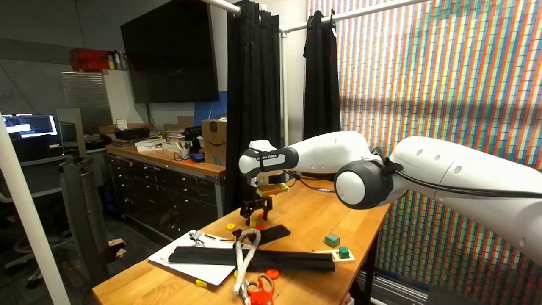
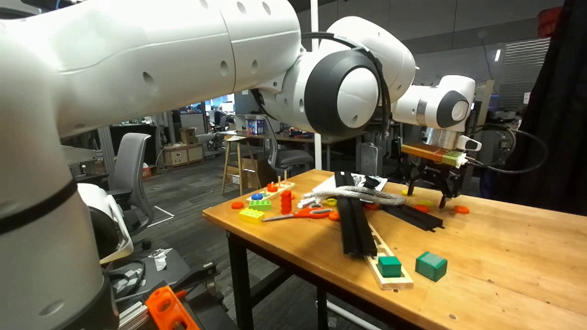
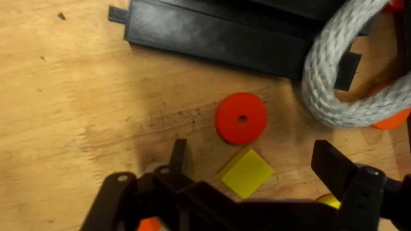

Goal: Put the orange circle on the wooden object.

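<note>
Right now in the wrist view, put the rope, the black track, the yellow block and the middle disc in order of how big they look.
1. Black track
2. Rope
3. Middle disc
4. Yellow block
The first two run out of frame; only visible parts count.

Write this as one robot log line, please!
gripper: open, holding nothing | orange circle: on table, beside yellow block | pegged wooden object: this circle not on it

Rope (image 1: pixel 242 273) crosses a black track (image 1: pixel 292 259) near scissors (image 1: pixel 262 296).
</note>
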